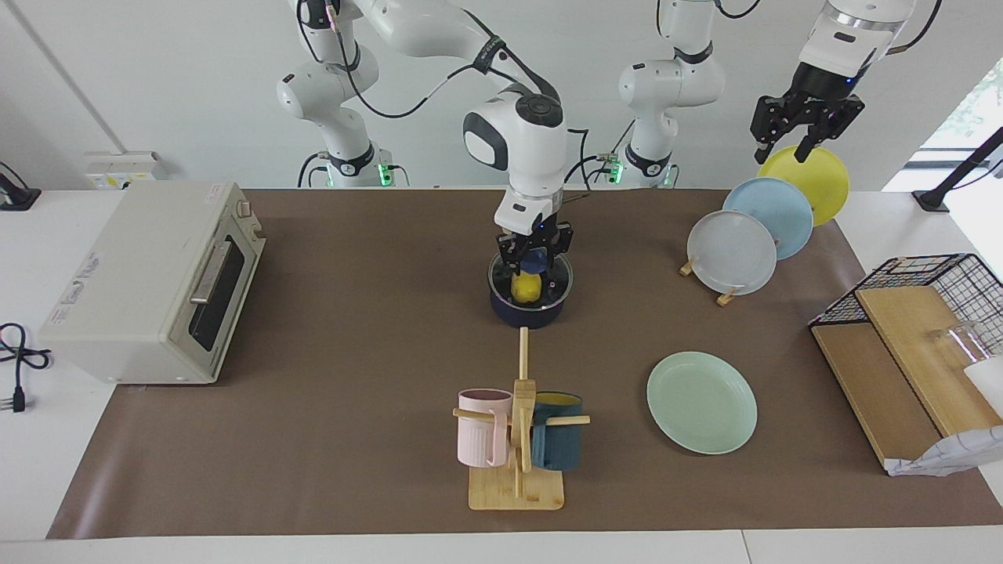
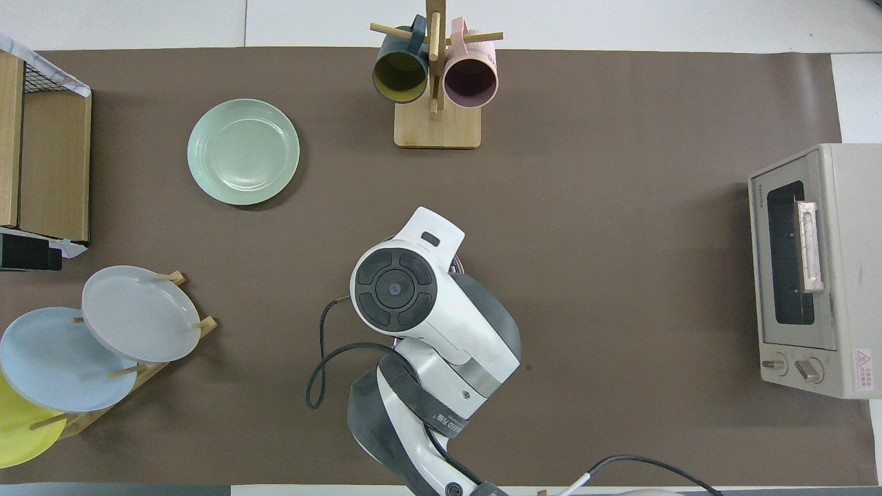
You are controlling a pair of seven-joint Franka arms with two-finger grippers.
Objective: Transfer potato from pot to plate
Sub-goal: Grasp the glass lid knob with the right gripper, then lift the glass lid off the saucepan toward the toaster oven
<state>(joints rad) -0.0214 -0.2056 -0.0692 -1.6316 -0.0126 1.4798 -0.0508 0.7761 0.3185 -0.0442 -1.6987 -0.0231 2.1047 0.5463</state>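
The yellow potato (image 1: 526, 288) lies inside the dark navy pot (image 1: 533, 315) in the middle of the table. The pot's glass lid has a blue knob. My right gripper (image 1: 533, 270) holds the knob of the pot's glass lid, above the potato. In the overhead view the right arm hides the pot and the potato. The mint-green plate (image 1: 702, 402) (image 2: 243, 151) lies empty, farther from the robots than the pot, toward the left arm's end. My left gripper (image 1: 783, 153) is open and empty, raised near the grey plate in the rack.
A rack holds grey, light blue and yellow plates (image 1: 731, 252) near the left arm. A mug tree (image 1: 519, 439) with pink and teal mugs stands farther from the robots than the pot. A toaster oven (image 1: 149, 282) is at the right arm's end, a wire basket with boards (image 1: 909, 329) at the left arm's.
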